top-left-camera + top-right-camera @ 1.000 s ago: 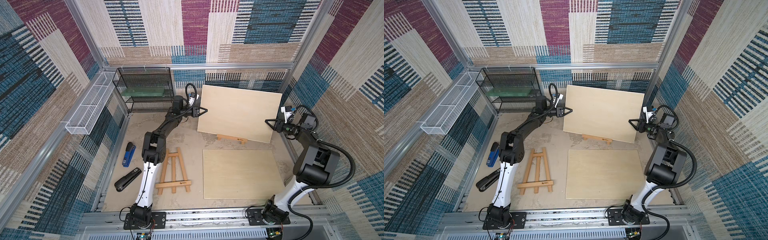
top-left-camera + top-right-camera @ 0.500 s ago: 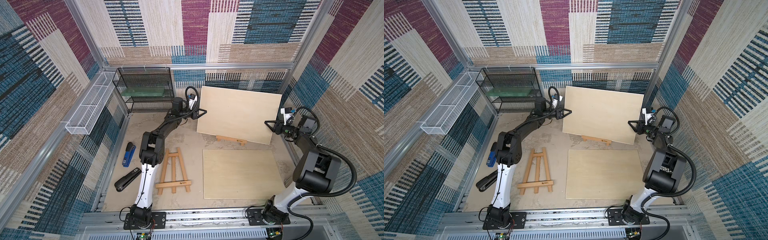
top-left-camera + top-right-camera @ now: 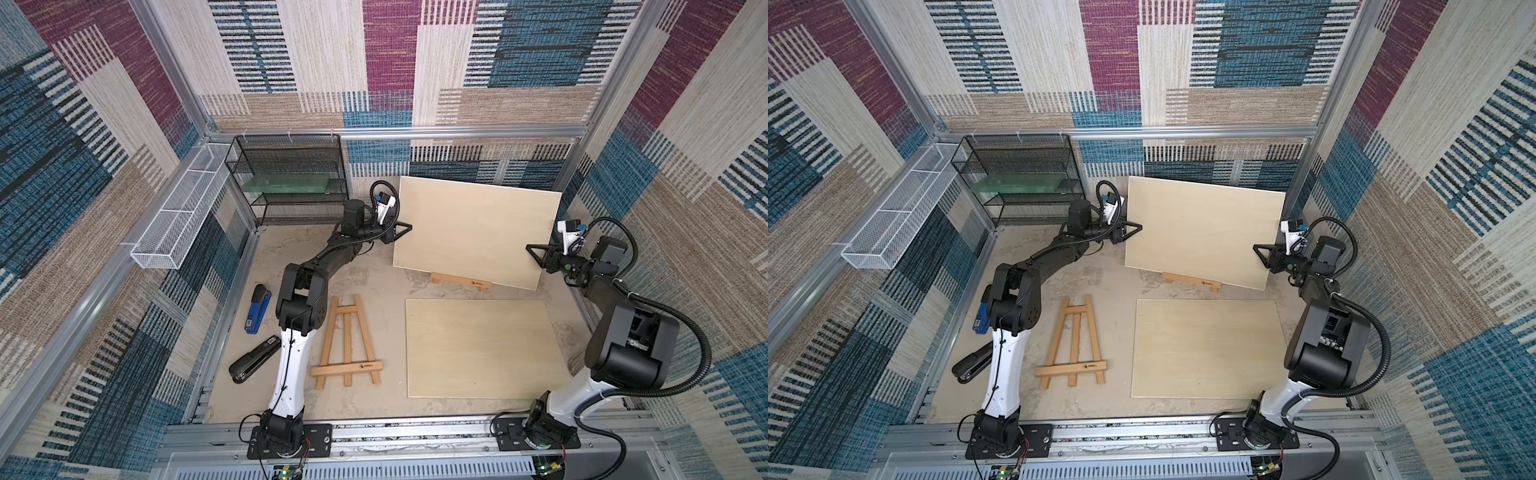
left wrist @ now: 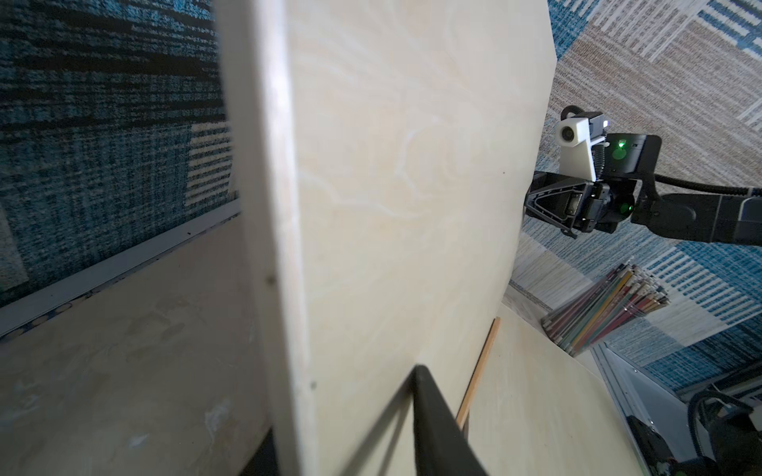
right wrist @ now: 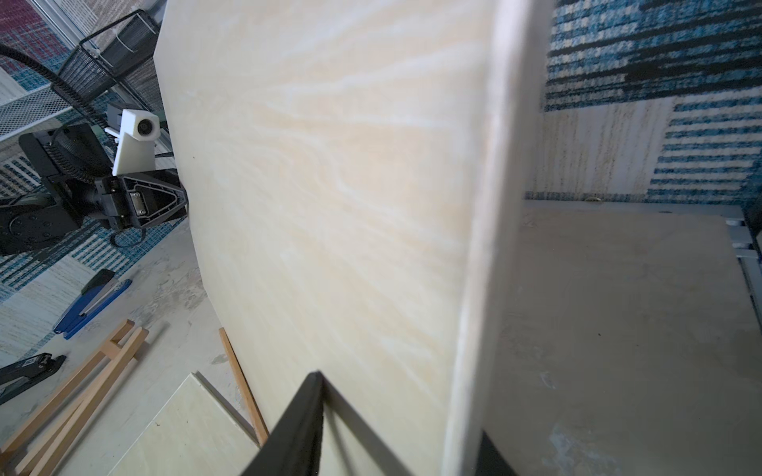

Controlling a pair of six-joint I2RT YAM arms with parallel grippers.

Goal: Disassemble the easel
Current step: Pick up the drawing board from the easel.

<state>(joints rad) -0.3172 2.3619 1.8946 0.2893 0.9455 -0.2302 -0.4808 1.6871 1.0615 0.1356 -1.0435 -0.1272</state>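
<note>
Fingers (image 4: 437,424) of the left gripper (image 3: 402,231) clamp one side edge of the board (image 3: 478,232); the right gripper (image 3: 535,254) clamps the opposite edge. Nearest, in front of the board, a second board (image 3: 478,347) lies flat, with a flat easel (image 3: 347,345) beside it. Further back the board stands nearly upright. The easel (image 3: 460,281) ledge peeks from under its lower edge, and I cannot tell whether they touch.

We see walls (image 3: 386,62) clad in blue, maroon and beige carpet patchwork, edged by aluminium rails (image 3: 415,131). A black mesh shelf (image 3: 291,183) stands in the far corner of the beige table (image 3: 386,266), a white wire basket (image 3: 178,216) beside it.
</note>
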